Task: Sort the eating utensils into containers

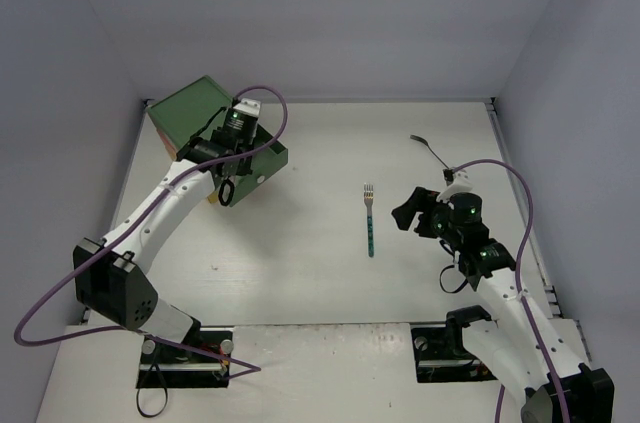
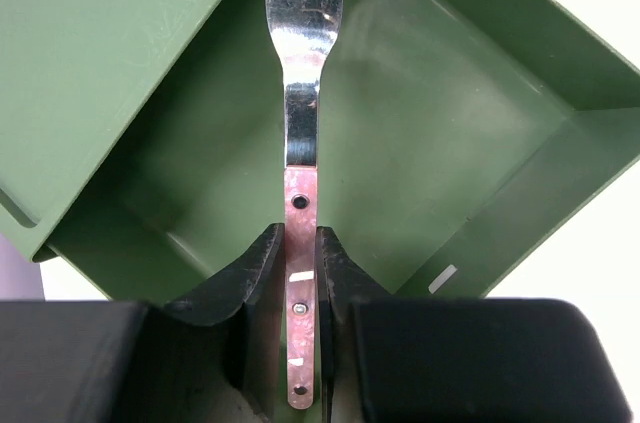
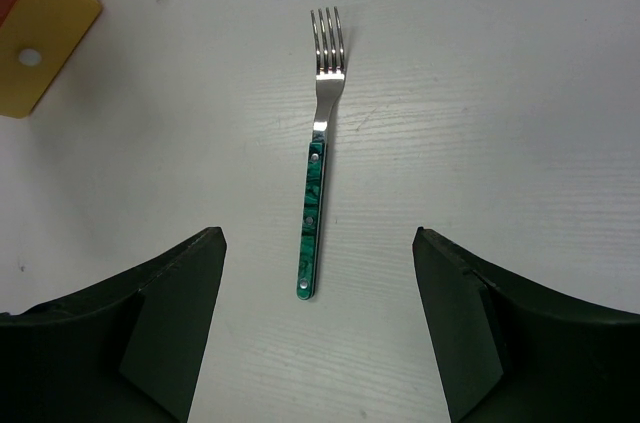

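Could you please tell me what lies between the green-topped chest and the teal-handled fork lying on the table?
Nothing does: the top external view shows only bare white table between the chest and the teal-handled fork, and the right wrist view agrees.

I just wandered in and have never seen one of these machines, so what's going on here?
Two robot arms are sorting cutlery into drawers. The left arm's fingers are shut on a pink-handled fork, holding it tines-first over the open green drawer. The right arm's fingers are open and aimed at a teal-handled fork lying on the table, not touching it. One dark utensil lies at the table's far right.
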{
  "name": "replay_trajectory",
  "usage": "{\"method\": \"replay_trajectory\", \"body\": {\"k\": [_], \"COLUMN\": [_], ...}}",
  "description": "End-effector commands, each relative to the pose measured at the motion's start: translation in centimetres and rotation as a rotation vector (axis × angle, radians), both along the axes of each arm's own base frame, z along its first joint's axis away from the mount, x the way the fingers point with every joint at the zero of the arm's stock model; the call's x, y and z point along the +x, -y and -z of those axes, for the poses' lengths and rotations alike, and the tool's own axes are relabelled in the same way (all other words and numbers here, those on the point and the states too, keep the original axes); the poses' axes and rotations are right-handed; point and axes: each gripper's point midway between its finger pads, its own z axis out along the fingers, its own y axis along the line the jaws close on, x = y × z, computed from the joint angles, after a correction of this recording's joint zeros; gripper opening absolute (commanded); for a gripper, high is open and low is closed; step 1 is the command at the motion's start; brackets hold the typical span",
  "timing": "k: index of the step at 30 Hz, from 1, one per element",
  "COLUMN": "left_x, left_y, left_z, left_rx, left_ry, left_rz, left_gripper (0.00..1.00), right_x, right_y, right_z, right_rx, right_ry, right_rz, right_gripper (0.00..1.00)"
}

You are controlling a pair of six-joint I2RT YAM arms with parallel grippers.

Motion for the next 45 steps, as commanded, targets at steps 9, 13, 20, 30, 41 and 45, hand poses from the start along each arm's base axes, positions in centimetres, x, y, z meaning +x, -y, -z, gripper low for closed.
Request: {"method": "replay_trajectory", "body": {"k": [9,13,20,30,41,45], "left_x": [0.1,-0.2,-0.1,1.4,0.2,-1.1], "left_y": [0.2,0.2,0.2,1.2,1.0,-0.1], "left_z": [-2.2,-1.6,-1.8,-4.9,-12.3,-12.8], "left_rx": [-0.055,-0.057,-0.058,-0.098,-0.194,-0.234], "left_ry": [0.092,0.077,0.083,0.140,0.288,0.298], "left_rz": [0.016,0.018,0.012,0.030,0.046,0.027], "left_gripper": [0.00,0.00,0.16,0.38,0.64,0.71], "right_x": [0.7,0.6,0.8,1.3,3.9,5.0], "right_y": [-0.2,-0.1,-0.1,0.5,0.2,-1.8], "right_z": [-0.4,-0.1,0.2,0.5,3.1,4.3], "right_rx": [0.013,0.007,0.002,-0.030,-0.173,-0.264], "right_ry": [0.017,0.009,0.001,-0.013,-0.120,-0.161], "right_rz": [-0.003,-0.002,-0.002,0.027,0.027,-0.012], "right_gripper": [0.73,0.73,0.73,0.73,0.64,0.61]}}
